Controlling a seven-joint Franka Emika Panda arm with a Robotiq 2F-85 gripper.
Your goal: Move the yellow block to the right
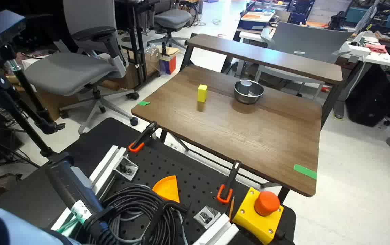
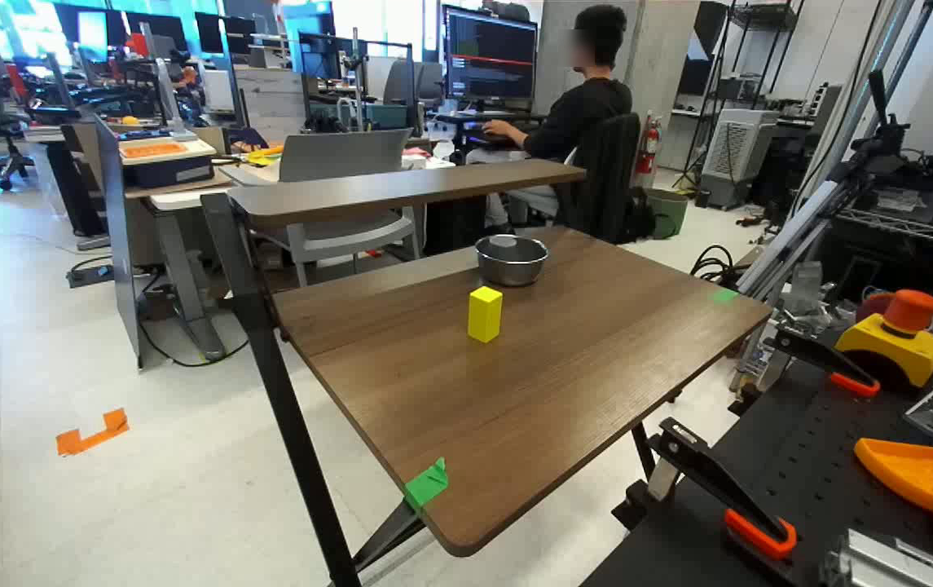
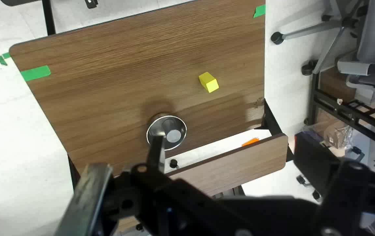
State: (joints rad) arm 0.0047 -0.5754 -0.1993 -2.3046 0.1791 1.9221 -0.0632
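The yellow block [image 1: 202, 93] stands upright on the brown wooden table. It also shows in an exterior view [image 2: 485, 315] and in the wrist view [image 3: 209, 82]. The metal bowl [image 1: 243, 96] stands near it, apart from it, and also shows in an exterior view [image 2: 512, 271]. My gripper [image 3: 128, 155] shows only in the wrist view, across the bottom. Its two fingers are spread apart with nothing between them. It is well above the table, and one fingertip overlaps the rim of the bowl [image 3: 150, 128] in the picture. The block is away from the fingers.
A raised shelf [image 1: 266, 56] runs along the table's far edge and also shows in the wrist view [image 3: 233, 164]. A grey object [image 3: 173, 135] is inside the bowl. Green tape [image 1: 305, 171] marks the table. Clamps, an orange triangular piece [image 1: 167, 189] and a red-button box [image 1: 258, 217] are on the black pegboard.
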